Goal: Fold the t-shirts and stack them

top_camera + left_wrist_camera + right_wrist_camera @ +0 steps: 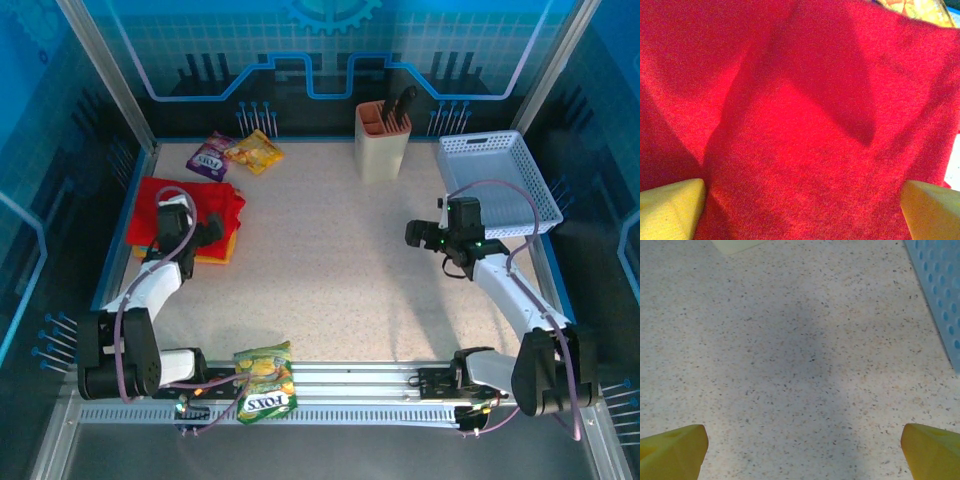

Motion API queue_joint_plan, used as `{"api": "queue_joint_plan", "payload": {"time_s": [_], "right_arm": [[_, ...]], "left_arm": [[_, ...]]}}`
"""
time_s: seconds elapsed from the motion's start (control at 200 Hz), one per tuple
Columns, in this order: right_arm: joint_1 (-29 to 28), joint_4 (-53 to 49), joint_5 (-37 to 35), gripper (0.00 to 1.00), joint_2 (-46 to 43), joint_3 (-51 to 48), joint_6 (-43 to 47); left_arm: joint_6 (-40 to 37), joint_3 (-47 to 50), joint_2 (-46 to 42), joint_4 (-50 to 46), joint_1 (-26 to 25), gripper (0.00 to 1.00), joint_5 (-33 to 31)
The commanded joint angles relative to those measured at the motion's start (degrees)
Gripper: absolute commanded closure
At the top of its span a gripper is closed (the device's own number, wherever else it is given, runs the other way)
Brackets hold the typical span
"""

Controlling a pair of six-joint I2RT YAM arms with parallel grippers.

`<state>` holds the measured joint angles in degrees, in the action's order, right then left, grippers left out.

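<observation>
Where walls (330, 45) glow blue, speckled table (330, 270), t-shirts (222, 203)

"FOXS" stands in white letters on the green-and-yellow snack packet (266, 382), well to the near side of the red t-shirt (222, 200). The purple packet (210, 158) just beyond the red t-shirt carries the same word, fainter.

Beneath and between our left fingers (670, 210) lay the uppermost t-shirt (800, 100), with a snack packet (912, 10) ahead of them to the right. Our right fingers (670, 452) hung over bare table (800, 365), the basket (940, 290) lying to their right and the knife block (735, 244) ahead to their left.
</observation>
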<state>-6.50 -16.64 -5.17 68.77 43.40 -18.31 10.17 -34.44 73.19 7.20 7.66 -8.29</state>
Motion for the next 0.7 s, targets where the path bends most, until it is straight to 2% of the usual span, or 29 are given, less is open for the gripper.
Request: {"api": "queue_joint_plan", "payload": {"time_s": [0.0,0.17,0.42,0.695], "right_arm": [[1.18,4.17,-2.70,0.00,-0.52,-2.16,2.30],[1.73,11.41,-4.32,0.00,-3.00,-8.15,3.79],[2.36,16.46,-7.56,0.00,-6.61,-13.05,7.22],[2.33,37.33,-3.84,0.00,-10.45,-24.66,14.24]], "left_arm": [[-1.48,4.72,1.20,12.63,-1.81,0.01,-1.38],[-3.52,9.56,2.40,22.01,-4.48,0.01,-3.07],[-6.24,14.39,0.07,29.66,-7.75,0.01,-5.41],[-8.17,15.18,-1.29,30.04,-10.56,0.01,-5.50]]}}
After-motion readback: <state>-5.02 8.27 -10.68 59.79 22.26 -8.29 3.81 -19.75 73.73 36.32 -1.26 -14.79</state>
